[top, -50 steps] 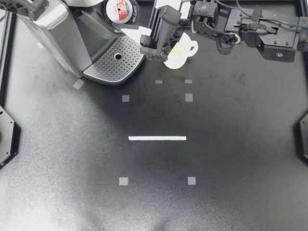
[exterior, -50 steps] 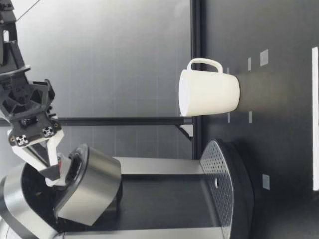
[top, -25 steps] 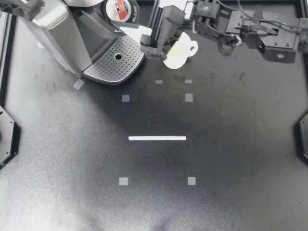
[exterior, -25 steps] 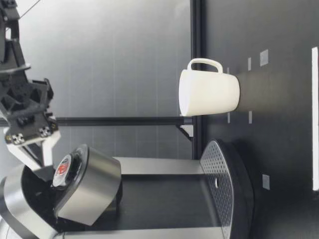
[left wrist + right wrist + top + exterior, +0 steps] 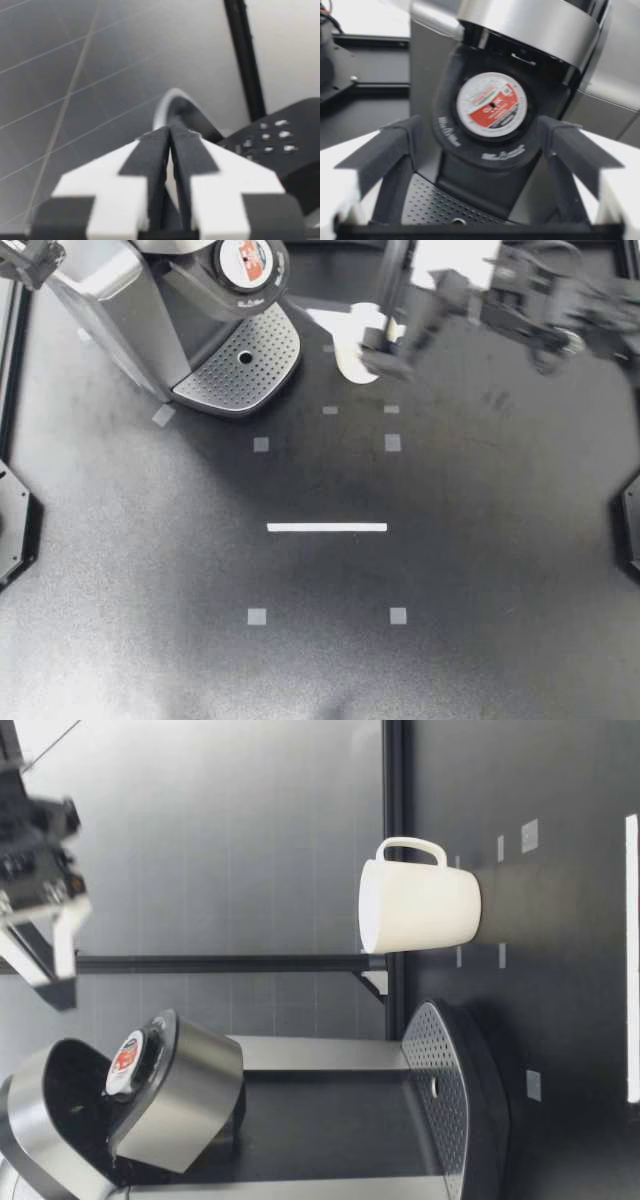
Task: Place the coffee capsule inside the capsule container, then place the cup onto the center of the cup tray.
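The coffee capsule (image 5: 246, 257) is sitting in the capsule container (image 5: 281, 268), far left, and the cup (image 5: 350, 358) is standing just right of the cup tray (image 5: 225, 380). My right gripper (image 5: 387, 350) is hanging open above the cup, while my left gripper (image 5: 170, 134) is sitting closed on nothing.

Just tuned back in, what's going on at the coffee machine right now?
The coffee capsule sits in the capsule container. My right end effector hangs open high over the cup, holding nothing. The cup stands upright on the table beside the machine, not yet on the cup tray. My left end effector is shut and empty.
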You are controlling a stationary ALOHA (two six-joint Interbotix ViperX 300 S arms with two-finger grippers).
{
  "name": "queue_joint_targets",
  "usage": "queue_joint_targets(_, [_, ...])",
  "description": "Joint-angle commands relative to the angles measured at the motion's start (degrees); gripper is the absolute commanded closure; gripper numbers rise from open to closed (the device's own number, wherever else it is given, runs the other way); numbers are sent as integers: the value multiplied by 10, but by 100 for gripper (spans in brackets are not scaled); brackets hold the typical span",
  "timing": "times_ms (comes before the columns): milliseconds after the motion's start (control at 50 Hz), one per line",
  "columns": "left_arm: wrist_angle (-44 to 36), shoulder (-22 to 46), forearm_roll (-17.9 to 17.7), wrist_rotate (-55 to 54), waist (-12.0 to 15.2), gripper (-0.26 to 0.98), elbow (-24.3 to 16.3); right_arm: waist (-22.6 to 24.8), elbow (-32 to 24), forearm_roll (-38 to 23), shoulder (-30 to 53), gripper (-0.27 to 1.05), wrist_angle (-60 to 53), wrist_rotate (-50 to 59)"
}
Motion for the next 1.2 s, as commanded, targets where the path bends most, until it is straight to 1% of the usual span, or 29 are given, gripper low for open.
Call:
queue_joint_targets(0, [22,-2,25,-18,2,56,0,19,14,1,-43,-4,-25,0])
queue_joint_targets(60, [39,-2,42,-40,2,56,6,31,32,2,-62,-1,-44,1])
queue_joint_targets(120, [49,-1,51,-57,7,56,11,42,52,1,-82,4,-67,1])
queue_joint_targets(260, [47,0,54,-88,39,56,26,54,91,2,-112,10,-107,2])
queue_joint_targets(440, [18,3,54,-118,80,56,43,54,122,9,-131,10,-139,11])
queue_joint_targets(640, [-23,9,54,-152,110,56,51,54,131,9,-136,10,-147,15])
queue_joint_targets(920, [-72,40,54,-170,113,56,38,54,131,9,-137,10,-149,14])
queue_joint_targets(1000, [-89,39,54,-179,113,56,36,54,131,9,-137,10,-149,15])
queue_joint_targets(1180, [-177,12,54,-192,113,56,34,54,132,9,-137,10,-149,15])
